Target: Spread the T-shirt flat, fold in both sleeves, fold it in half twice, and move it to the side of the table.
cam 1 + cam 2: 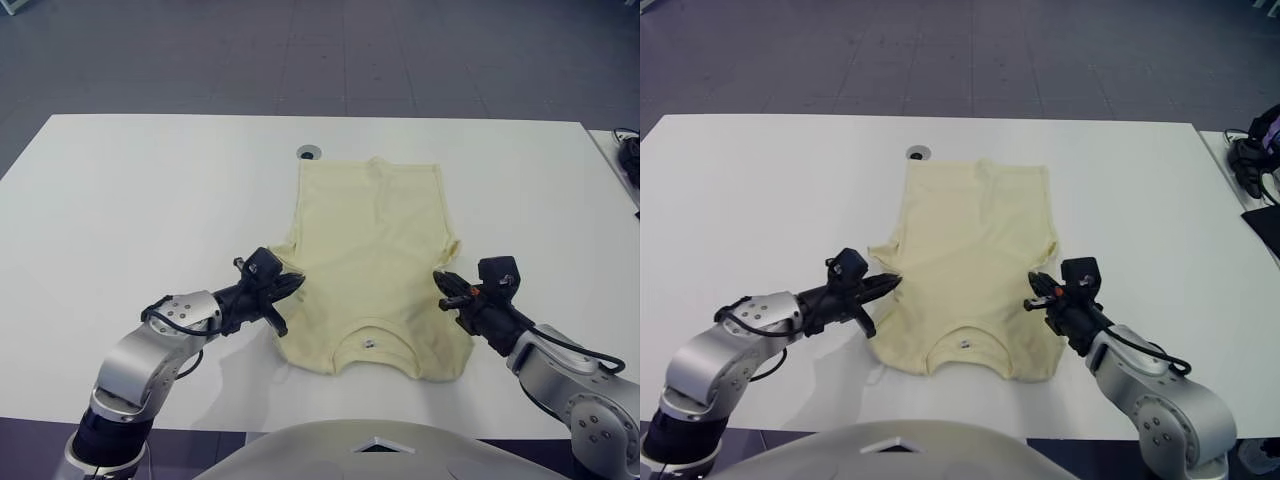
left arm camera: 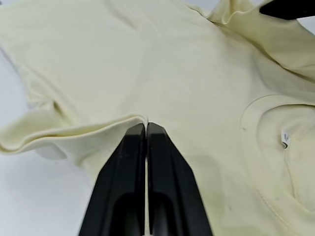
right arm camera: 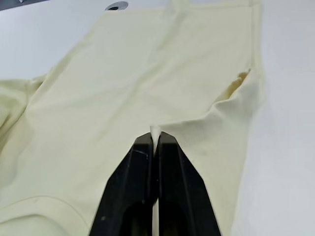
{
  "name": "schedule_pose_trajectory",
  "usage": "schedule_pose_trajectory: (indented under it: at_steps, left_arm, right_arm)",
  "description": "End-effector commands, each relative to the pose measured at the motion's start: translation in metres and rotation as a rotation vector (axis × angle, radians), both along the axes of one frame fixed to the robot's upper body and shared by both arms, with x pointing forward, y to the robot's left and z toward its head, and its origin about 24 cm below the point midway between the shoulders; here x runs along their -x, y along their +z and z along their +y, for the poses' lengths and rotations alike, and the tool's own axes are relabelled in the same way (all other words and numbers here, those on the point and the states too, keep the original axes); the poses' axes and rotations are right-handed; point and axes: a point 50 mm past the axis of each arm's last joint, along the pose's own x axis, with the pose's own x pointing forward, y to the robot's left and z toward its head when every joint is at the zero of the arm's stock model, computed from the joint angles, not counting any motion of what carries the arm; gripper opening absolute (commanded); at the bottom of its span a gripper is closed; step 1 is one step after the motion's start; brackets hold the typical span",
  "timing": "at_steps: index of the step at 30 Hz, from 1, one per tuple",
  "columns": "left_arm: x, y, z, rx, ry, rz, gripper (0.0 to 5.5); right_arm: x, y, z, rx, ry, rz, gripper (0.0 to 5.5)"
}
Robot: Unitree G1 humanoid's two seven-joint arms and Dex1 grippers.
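t-shirt (image 1: 375,240) lies mid-frame on the table (image 1: 150,200), collar toward the bottom. left gripper (image 1: 297,285) and right gripper (image 1: 443,282) are clamped on its side folds; lay both inward evenly, edges straight.

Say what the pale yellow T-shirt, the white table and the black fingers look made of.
The pale yellow T-shirt: soft matte knit fabric, likely cotton, since it wrinkles and folds limply; white table: smooth hard top, probably laminate, faintly sheened; black fingers: smooth rigid plastic, seemingly, with soft highlights.
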Motion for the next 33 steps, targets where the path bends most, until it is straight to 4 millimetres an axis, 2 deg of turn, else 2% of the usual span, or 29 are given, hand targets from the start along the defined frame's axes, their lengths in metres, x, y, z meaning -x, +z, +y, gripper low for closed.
schedule_pose_trajectory:
  at_steps: [1,9,11,14,17,20,22,24,26,29,33]
  left_arm:
    - [-0.007,-0.010,-0.012,-0.030,-0.058,-0.025,0.02]
    - [-0.005,-0.019,-0.020,-0.089,-0.154,-0.044,0.02]
    - [-0.003,-0.022,-0.019,-0.118,-0.184,-0.048,0.28]
    - [-0.001,-0.020,-0.018,-0.114,-0.210,-0.069,0.74]
    - [-0.002,-0.010,-0.015,-0.078,-0.221,-0.101,1.22]
    - [-0.002,0.012,-0.010,0.040,-0.224,-0.134,1.69]
    - [-0.006,0.027,0.000,0.112,-0.175,-0.159,1.99]
    - [-0.013,0.032,0.016,0.135,-0.098,-0.170,2.34]
    - [-0.021,0.026,0.030,0.087,-0.034,-0.168,2.64]
    - [-0.036,0.003,0.047,-0.111,0.040,-0.186,3.14]
    - [-0.052,-0.016,0.042,-0.171,0.056,-0.222,3.86]
  right_arm:
    - [-0.002,-0.007,0.006,0.046,0.113,0.064,0.00]
    - [-0.007,-0.017,0.011,0.091,0.213,0.115,0.00]
    - [-0.007,-0.019,0.009,0.106,0.219,0.125,0.00]
    - [-0.010,-0.018,0.007,0.128,0.226,0.118,0.56]
    - [-0.009,-0.011,0.009,0.150,0.276,0.100,1.02]
    - [-0.003,0.007,0.012,0.066,0.323,0.067,1.47]
    - [-0.004,0.022,0.011,-0.020,0.344,0.032,1.76]
    - [-0.008,0.031,0.008,-0.080,0.337,0.009,2.10]
    - [-0.014,0.034,0.002,-0.083,0.291,0.000,2.39]
    - [-0.026,0.033,-0.014,0.011,0.172,-0.032,2.87]
    - [-0.026,0.021,-0.027,0.151,0.148,-0.026,3.56]
